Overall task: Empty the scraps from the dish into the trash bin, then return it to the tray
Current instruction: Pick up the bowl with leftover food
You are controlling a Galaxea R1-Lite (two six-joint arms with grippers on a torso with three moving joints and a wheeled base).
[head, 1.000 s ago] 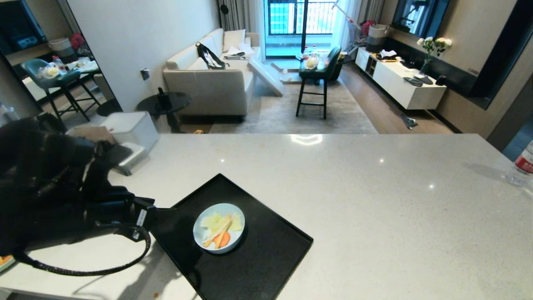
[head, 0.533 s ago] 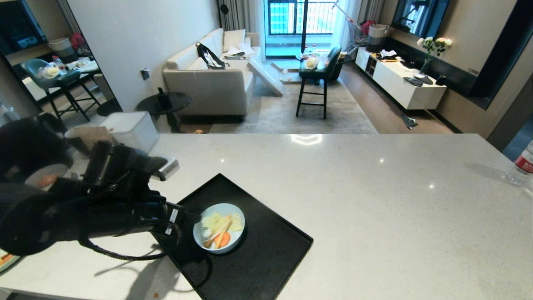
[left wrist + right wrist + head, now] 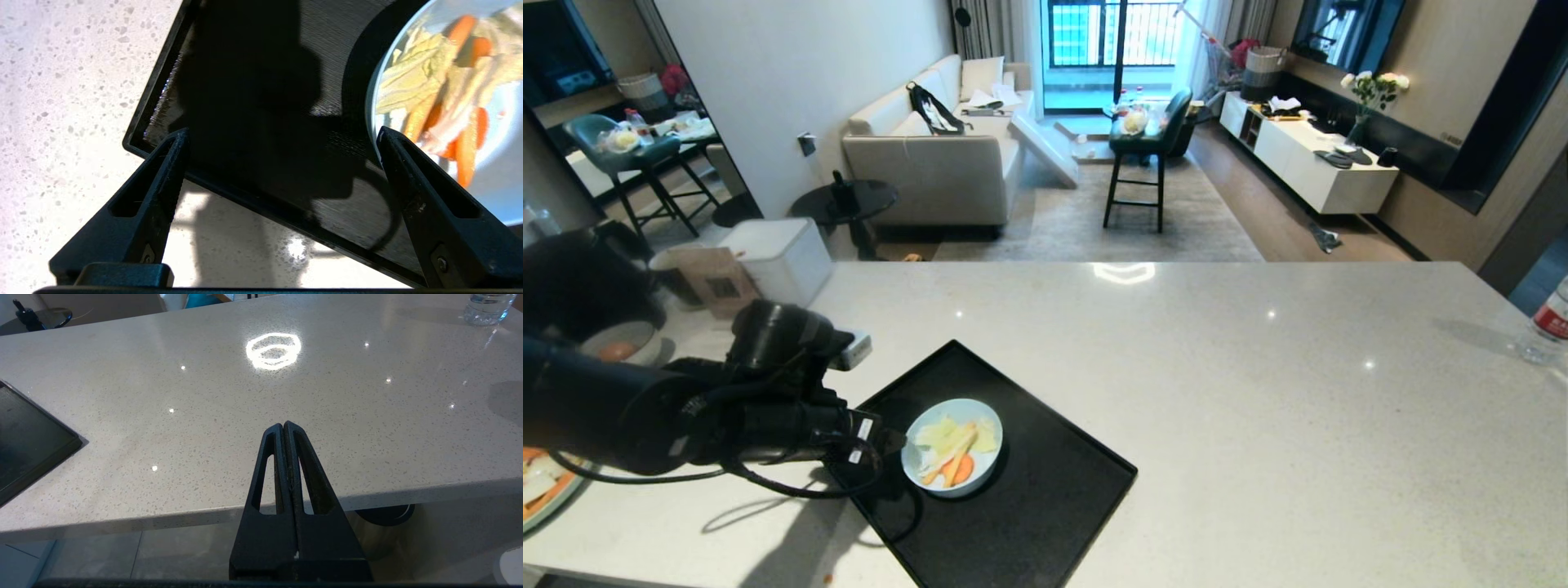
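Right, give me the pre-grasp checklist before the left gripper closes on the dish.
1. Left gripper open: ok.
2. One finger at the dish rim, the other over bare tray: ok.
3. Rim actually between the fingers: cannot tell.
4. Scraps heaped inside the dish, none on the tray: ok.
5. Trash bin in sight for the dump: ok.
6. Right gripper shut, parked off the counter edge: ok.

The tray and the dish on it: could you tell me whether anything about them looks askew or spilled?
The tray lies skewed, corner-on to the counter edge. The dish sits upright on it, scraps inside; nothing spilled.
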